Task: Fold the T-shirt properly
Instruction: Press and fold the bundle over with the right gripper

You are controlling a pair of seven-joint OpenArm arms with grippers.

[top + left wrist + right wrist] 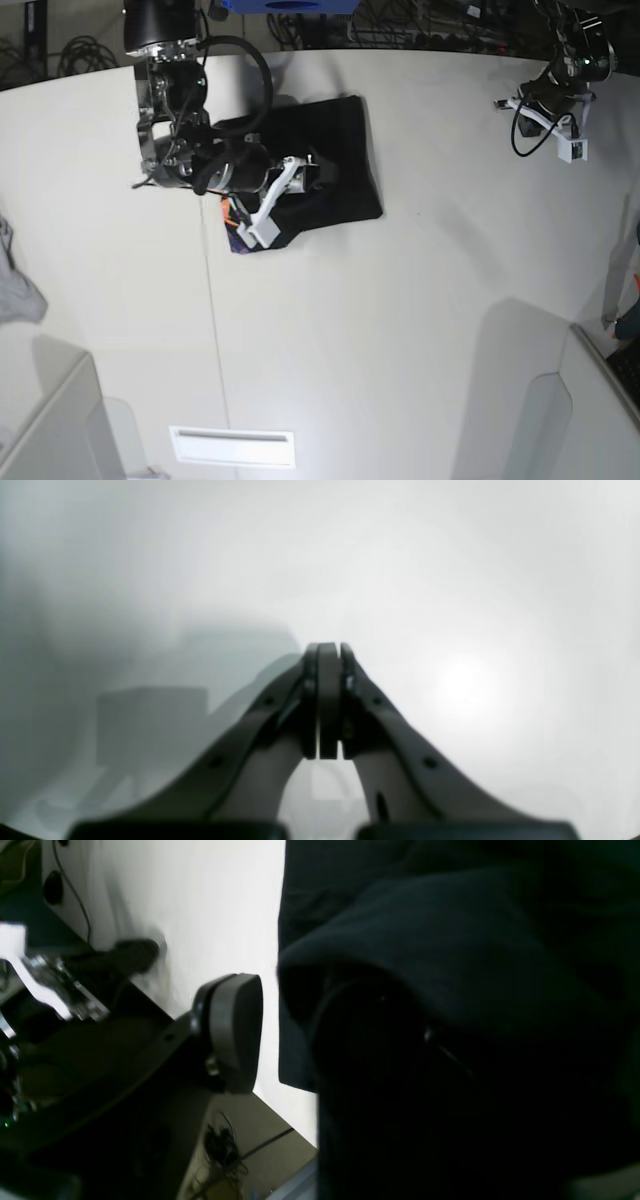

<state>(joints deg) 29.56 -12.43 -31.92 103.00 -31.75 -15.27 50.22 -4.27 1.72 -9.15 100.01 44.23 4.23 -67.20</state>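
We see the T-shirt (325, 165) lying as a compact black bundle just left of the middle of the white worktop (400, 330) in the base view. A strip of orange and purple print shows at its near left edge.

The right tool (300, 175) sits directly over the T-shirt. In the right wrist view, one grey finger pad (235, 1032) stands clear of the cloth, with bright worktop showing between the pad and the fabric edge. The opposite finger is dark and lies against or under a raised fold of the T-shirt (450, 965); we cannot tell which. The jaws stand apart. We cannot tell whether the cloth is gripped or merely draped over that finger.

The left tool (328, 700) is clenched: its two pads meet face to face with nothing between them. It is positioned above bare worktop, well apart from the T-shirt.

A small grey cloth (15, 285) lies at the left edge of the worktop.
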